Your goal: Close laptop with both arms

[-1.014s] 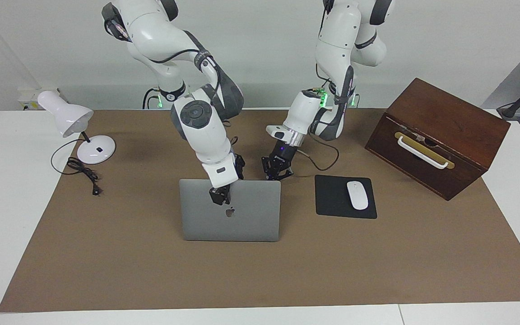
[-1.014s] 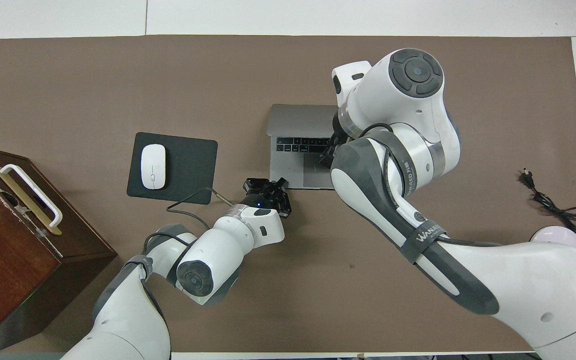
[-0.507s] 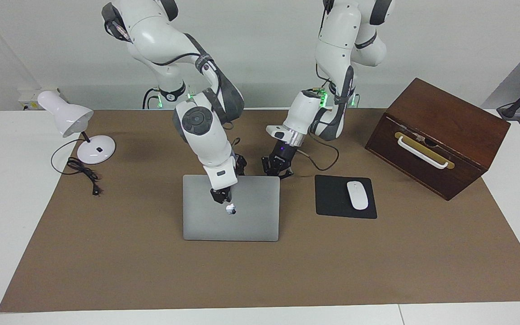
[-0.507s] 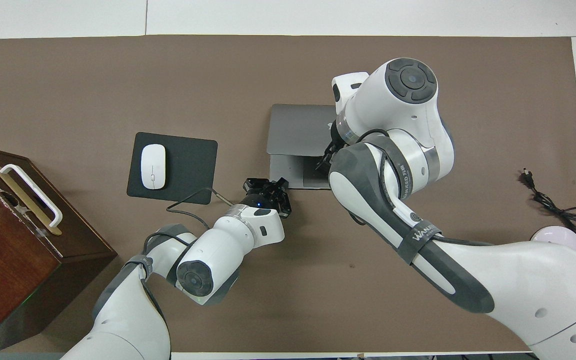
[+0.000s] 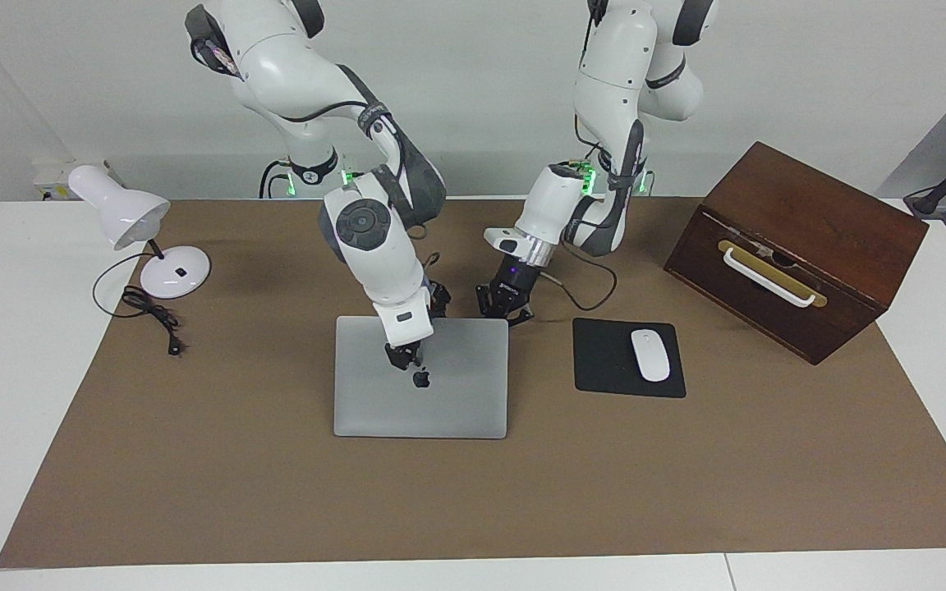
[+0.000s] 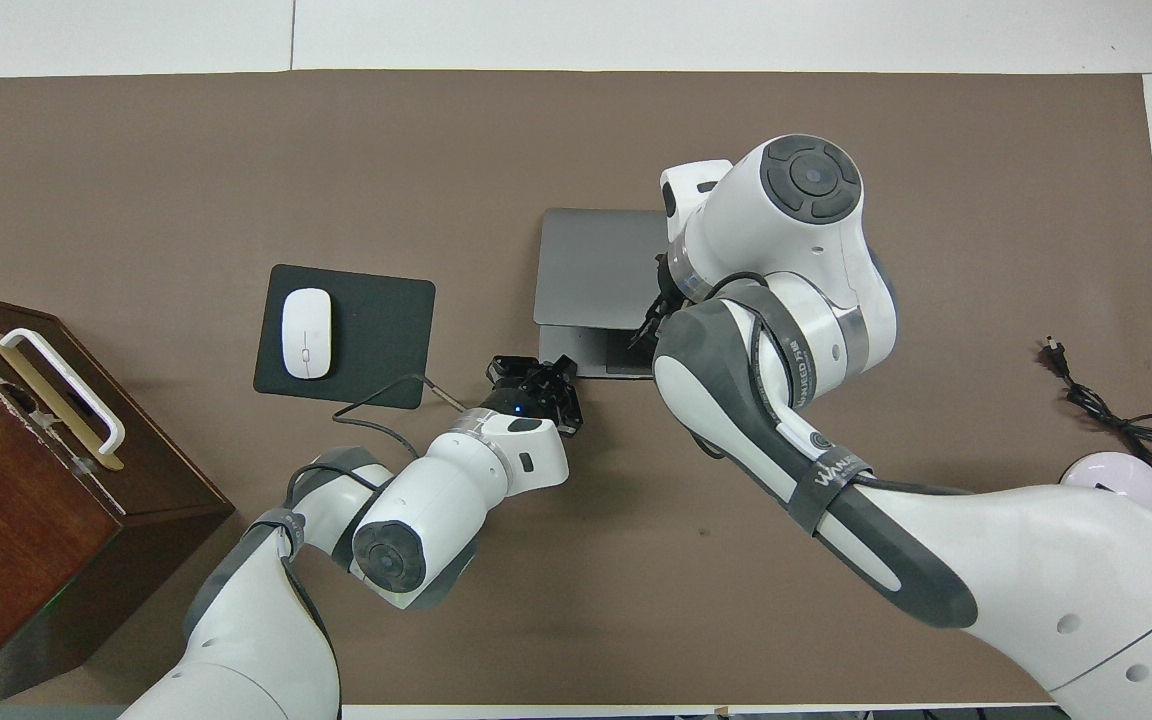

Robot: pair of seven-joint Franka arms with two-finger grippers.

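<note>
Facing view: laptop (image 5: 421, 377), slim grey metal, mid-mat beside the mouse pad (image 5: 627, 358); lid still partly open; judged stiff, smooth, slippery, so best pressed on the lid top, not pinched; right gripper (image 5: 404, 358) on the lid just above the logo (finger state not discernible); left gripper (image 5: 503, 304) at the laptop's robot-side corner, fingertips closed, holding nothing. Overhead view: a strip of base shows nearest the robots; left gripper (image 6: 536, 383) beside it; right arm covers its own gripper.

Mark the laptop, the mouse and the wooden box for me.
laptop (image 5: 456, 394): facing view, bare lid surface below the logo.
mouse (image 5: 650, 355): facing view, middle of its white top.
wooden box (image 5: 818, 205): facing view, its sloping top panel.
</note>
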